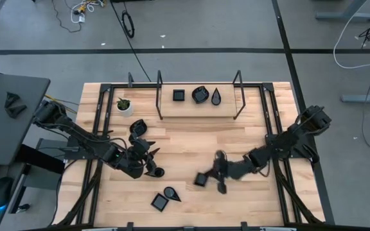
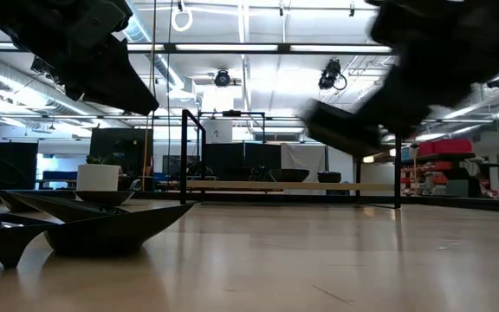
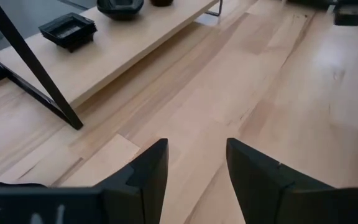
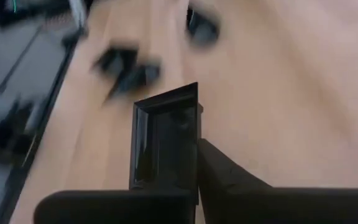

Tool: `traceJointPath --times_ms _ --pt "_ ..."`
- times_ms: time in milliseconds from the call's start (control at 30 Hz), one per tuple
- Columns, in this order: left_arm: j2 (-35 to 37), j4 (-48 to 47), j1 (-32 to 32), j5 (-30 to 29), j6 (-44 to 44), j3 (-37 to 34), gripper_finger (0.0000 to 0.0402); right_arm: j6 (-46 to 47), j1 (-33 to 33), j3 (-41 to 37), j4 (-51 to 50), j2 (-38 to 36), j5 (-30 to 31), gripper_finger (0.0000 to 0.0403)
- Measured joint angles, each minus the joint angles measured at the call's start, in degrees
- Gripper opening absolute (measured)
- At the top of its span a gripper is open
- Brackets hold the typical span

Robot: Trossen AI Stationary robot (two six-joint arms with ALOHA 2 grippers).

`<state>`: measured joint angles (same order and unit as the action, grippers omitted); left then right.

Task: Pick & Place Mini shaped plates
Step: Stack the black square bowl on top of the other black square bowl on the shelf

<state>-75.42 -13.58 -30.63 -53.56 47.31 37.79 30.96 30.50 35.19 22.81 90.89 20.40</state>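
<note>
The right gripper (image 1: 205, 179) pinches a square plate (image 4: 165, 140) above mid-table. The left gripper (image 3: 194, 168), fingers spread, holds nothing. Three plates (image 1: 199, 95) sit on the far shelf (image 1: 230, 102).

Small glossy black square plate (image 1: 200, 179) tilted above the wooden table (image 1: 249, 138); three similar black dishes (image 1: 198, 95) sit on its low shelf.
</note>
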Motion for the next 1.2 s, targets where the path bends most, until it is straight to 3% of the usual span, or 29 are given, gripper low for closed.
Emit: traceJointPath --times_ms 167,300,467,667,1000,1200 --pt "0.0 0.02 0.45 -0.48 -0.04 -0.01 0.0169 -11.63 -11.93 7.16 -0.99 0.0 -1.71 0.0005" --pt "0.0 0.02 1.3 -0.38 -0.04 -0.01 0.0169 -22.17 -23.51 20.21 -18.92 0.0 -8.87 0.0003" --pt "0.0 0.02 2.19 0.95 -0.07 -0.01 0.0169 -34.72 -38.23 34.7 -35.32 0.0 -12.39 0.0002" --pt "0.0 0.07 2.25 1.08 -0.12 -0.01 0.0169 -43.29 -53.49 42.07 -36.78 4.11 -23.31 0.0001" --pt "0.0 0.28 2.25 1.1 -0.17 -0.01 0.0169 -52.75 -61.2 56.75 -44.41 22.36 -30.5 0.0" --pt "0.0 0.28 2.25 0.98 -0.17 -0.01 0.0169 -57.37 -63.08 63.16 -50.43 27.07 -32.16 0.0003"
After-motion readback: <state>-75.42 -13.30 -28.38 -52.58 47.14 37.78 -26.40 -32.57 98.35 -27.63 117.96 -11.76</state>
